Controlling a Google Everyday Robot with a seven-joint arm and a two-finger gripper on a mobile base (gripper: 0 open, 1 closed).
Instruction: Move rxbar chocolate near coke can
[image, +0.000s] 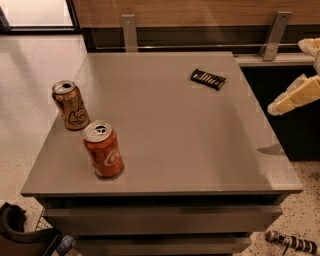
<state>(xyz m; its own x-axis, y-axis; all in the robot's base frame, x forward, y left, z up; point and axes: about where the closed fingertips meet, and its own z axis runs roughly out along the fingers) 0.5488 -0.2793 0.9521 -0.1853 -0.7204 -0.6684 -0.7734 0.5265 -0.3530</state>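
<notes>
The rxbar chocolate, a flat black bar with white lettering, lies on the grey table near its far right corner. The coke can, red with white script and a silver top, stands upright near the table's front left edge. My gripper, cream-coloured, hangs at the right edge of the view, just off the table's right side. It is to the right of the bar, a little nearer the camera, and touches nothing. It casts a shadow on the table's right edge.
A tan and gold can stands upright behind and left of the coke can. A wooden wall with metal brackets runs behind the table. A dark object sits on the floor at the front left.
</notes>
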